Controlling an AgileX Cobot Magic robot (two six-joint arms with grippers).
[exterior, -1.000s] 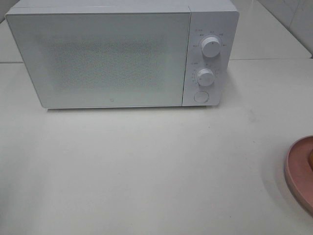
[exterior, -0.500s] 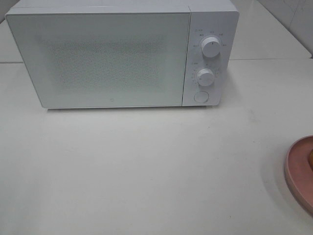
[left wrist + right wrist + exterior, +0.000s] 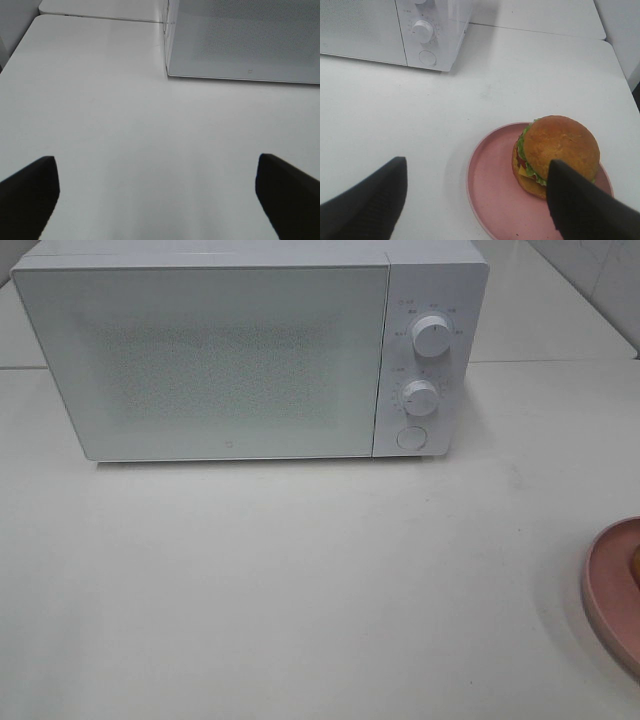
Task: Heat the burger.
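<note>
The burger [image 3: 555, 152] is seen on the pink plate [image 3: 490, 195], on the white counter [image 3: 300, 590], just below the right claw [image 3: 475, 192]. One dark finger [image 3: 580, 205] is seen in front of the bun; the claw is spread wide and nothing is held. The left claw [image 3: 157, 192] is held low over the bare counter, wide open, near the closed microwave [image 3: 230, 350]. Nothing is seen to be moved since the earlier pictures.
</note>
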